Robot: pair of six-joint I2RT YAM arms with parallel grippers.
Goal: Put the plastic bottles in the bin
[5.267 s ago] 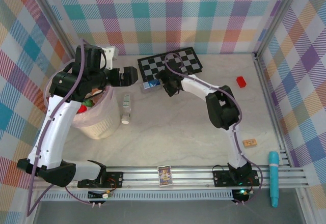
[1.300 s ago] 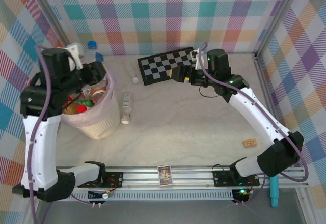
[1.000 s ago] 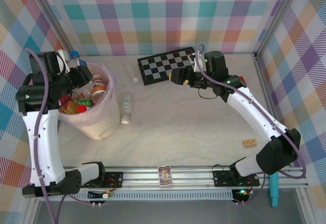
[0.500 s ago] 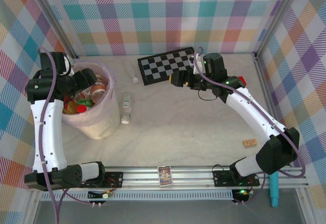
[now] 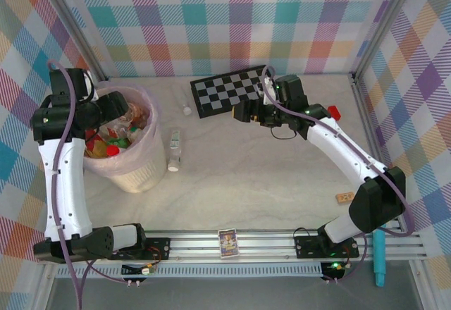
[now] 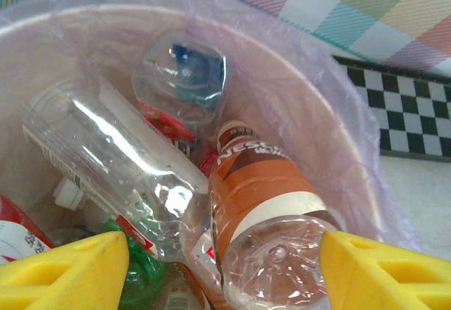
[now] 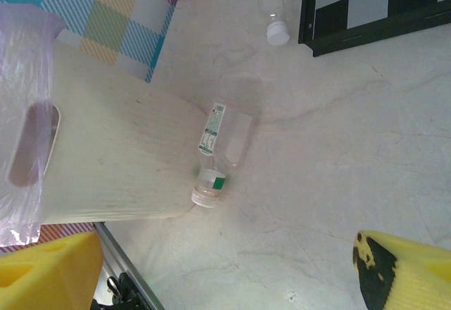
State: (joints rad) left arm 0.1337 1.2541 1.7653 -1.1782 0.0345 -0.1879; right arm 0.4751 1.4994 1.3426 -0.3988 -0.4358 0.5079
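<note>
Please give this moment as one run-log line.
left gripper: open above bin | right gripper: open, empty | on table: bottle beside bin, bottle by checkerboard (checkerboard)

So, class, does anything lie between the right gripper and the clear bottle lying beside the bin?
Nothing visible does. Only bare table separates the open right gripper from the clear bottle, which lies close beside the bin.

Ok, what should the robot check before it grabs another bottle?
1. Left pincer open: ok, it hangs above the bin.
2. Right pincer open and empty: ok.
3. Job finished: not ok; a clear bottle lies beside the bin, and a small bottle lies by the checkerboard.
4. Clear bottle free of the bin's wall: cannot tell.
5. Room left in the bin: cannot tell.
</note>
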